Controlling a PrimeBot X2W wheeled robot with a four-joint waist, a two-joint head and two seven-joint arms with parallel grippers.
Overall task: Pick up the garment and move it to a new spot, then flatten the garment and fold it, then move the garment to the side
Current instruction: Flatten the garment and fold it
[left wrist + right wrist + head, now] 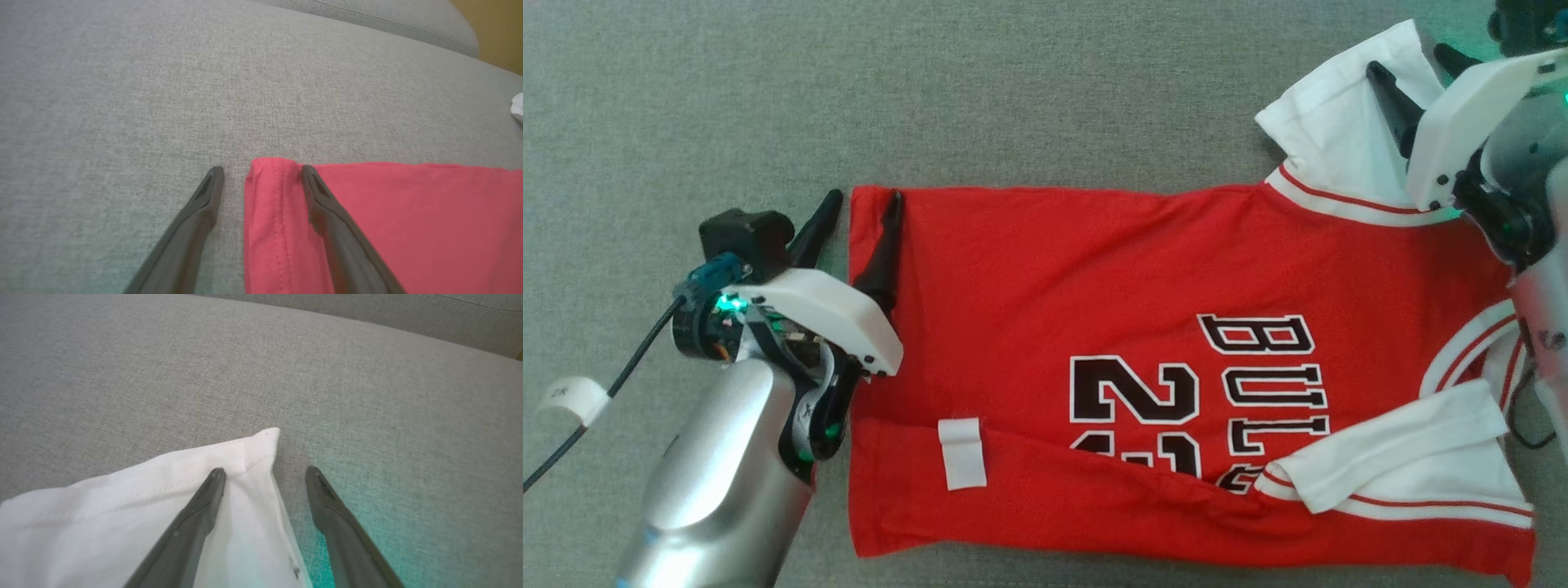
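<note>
A red jersey [1045, 269] with white sleeves and dark lettering lies spread on the grey surface, its near long edge folded over. My left gripper [862, 204] is open at the jersey's far left hem corner [269, 167]: one finger rests on the red cloth, the other on the bare surface beside it. My right gripper [1417, 69] is open at the far white sleeve [1339, 122]; its left finger [212, 486] lies on the sleeve's corner [261, 445] and the other over the grey surface.
The grey fabric surface [931, 90] runs far beyond the jersey. A cushion seam and edge [367, 20] rise at the back. A white tag [962, 453] lies on the folded near edge. A black cable with a white label [576, 400] trails from my left wrist.
</note>
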